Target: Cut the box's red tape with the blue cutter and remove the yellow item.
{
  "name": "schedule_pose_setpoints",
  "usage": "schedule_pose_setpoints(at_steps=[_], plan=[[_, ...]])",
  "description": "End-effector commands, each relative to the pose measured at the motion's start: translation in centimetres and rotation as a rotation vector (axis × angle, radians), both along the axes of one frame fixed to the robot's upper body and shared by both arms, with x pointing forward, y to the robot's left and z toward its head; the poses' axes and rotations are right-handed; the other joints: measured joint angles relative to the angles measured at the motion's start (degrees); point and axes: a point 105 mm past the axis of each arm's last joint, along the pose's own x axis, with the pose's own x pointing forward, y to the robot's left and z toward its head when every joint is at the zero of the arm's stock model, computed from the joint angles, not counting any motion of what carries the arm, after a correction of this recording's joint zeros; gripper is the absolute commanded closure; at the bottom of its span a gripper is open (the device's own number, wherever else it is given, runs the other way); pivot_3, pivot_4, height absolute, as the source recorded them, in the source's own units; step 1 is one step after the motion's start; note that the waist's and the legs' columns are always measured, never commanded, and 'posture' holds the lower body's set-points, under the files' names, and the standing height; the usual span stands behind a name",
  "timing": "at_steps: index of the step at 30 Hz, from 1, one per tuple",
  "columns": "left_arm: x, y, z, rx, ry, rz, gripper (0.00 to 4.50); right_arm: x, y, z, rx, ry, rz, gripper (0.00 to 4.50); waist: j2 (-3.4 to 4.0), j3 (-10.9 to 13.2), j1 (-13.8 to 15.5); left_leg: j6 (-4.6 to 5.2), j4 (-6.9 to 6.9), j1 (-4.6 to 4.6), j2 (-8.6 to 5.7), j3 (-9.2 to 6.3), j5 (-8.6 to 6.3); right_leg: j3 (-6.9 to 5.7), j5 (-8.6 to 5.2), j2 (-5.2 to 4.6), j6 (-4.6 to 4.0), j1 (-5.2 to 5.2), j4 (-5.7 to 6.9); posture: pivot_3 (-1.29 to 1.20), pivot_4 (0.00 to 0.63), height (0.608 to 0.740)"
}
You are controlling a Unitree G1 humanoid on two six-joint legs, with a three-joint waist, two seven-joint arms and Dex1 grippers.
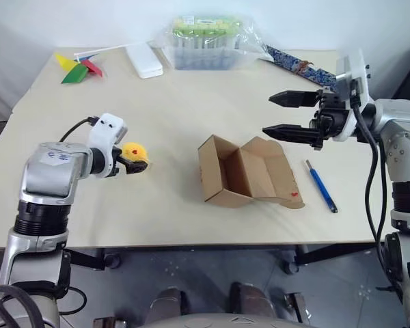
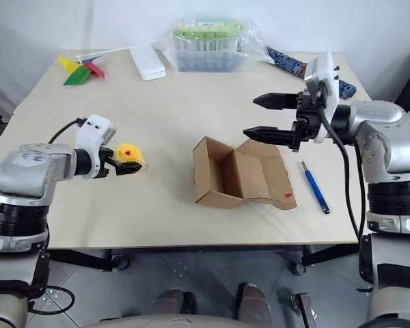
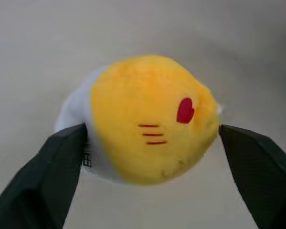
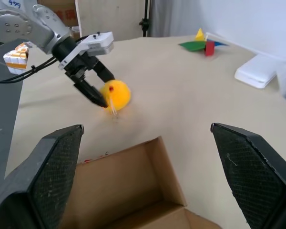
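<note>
The brown box (image 1: 242, 174) lies open in the middle of the table, its flaps folded out, with a bit of red tape (image 1: 295, 195) on the right flap. Just right of it lies the blue cutter (image 1: 322, 186). The yellow item (image 1: 134, 151), yellow and white with a small red heart, rests on the table to the left of the box. My left gripper (image 1: 140, 162) stands open with the item between its fingers (image 3: 62, 162). My right gripper (image 1: 267, 115) hovers open and empty above the box's right side, pointing left.
At the back of the table stand a clear tub with green lids (image 1: 208, 41), a white flat case (image 1: 144, 60), a paper pinwheel (image 1: 78, 67) at the far left and a dark blue patterned strip (image 1: 297, 65) at the far right.
</note>
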Motion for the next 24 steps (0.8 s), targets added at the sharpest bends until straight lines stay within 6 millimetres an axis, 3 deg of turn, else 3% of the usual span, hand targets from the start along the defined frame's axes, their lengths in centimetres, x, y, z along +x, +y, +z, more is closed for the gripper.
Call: schedule_pose_setpoints(at_steps=[1,9,14,16,18,20,24], plan=[[-1.5,-0.3,3.3,-0.040,-0.108,-0.075,0.03,-0.7,-1.1,2.3,0.002,-0.074,-0.015,0.00,0.00,0.01,0.07,0.00,0.00,-0.01,0.00,0.00,0.00,-0.01,0.00,0.00,0.00,0.00,-0.02,0.00,0.150,0.740],[-5.6,-0.3,8.5,-0.239,-0.496,-0.349,0.03,-0.7,-3.7,2.5,-0.042,-0.080,-0.075,0.00,0.07,0.05,0.01,-0.04,-0.04,0.01,0.22,0.02,-0.02,0.02,-0.03,0.01,-0.06,-0.03,-0.07,0.00,0.150,0.740],[-6.6,0.8,7.0,-0.351,-0.460,-0.345,0.03,-0.6,-6.7,1.7,-0.012,-0.077,-0.123,0.00,0.07,0.05,0.11,-0.06,-0.02,0.01,0.10,0.06,-0.03,-0.01,-0.03,0.03,-0.05,0.00,-0.08,0.00,0.150,0.740],[-7.5,0.6,6.2,-0.268,-0.517,-0.432,0.03,-0.4,-8.2,0.9,-0.005,-0.068,-0.160,0.00,0.08,0.05,0.01,-0.05,0.02,0.02,0.08,0.07,-0.03,0.00,-0.03,0.04,-0.05,0.03,-0.09,0.00,0.150,0.740],[-9.3,1.9,3.2,-0.264,-0.419,-0.498,0.03,-0.9,-12.7,-2.8,-0.067,0.005,-0.283,0.00,0.07,0.04,0.05,-0.05,-0.05,0.07,0.09,0.15,-0.04,0.03,-0.03,0.04,-0.06,0.03,-0.15,0.00,0.150,0.740],[-10.3,3.2,1.8,-0.283,-0.363,-0.501,0.03,-1.9,-15.8,-5.3,-0.110,0.075,-0.355,0.00,0.09,0.06,0.44,-0.09,-0.18,0.10,0.08,0.09,-0.08,-0.06,-0.03,0.05,-0.06,0.03,-0.16,0.00,0.150,0.740],[-10.7,5.9,0.3,-0.249,-0.345,-0.449,0.03,-3.2,-18.6,-8.4,-0.187,0.128,-0.414,0.00,0.29,0.14,-0.19,-0.07,-0.25,0.11,0.07,0.30,-0.07,-0.03,-0.06,0.06,-0.12,0.02,-0.35,0.00,0.150,0.740]])
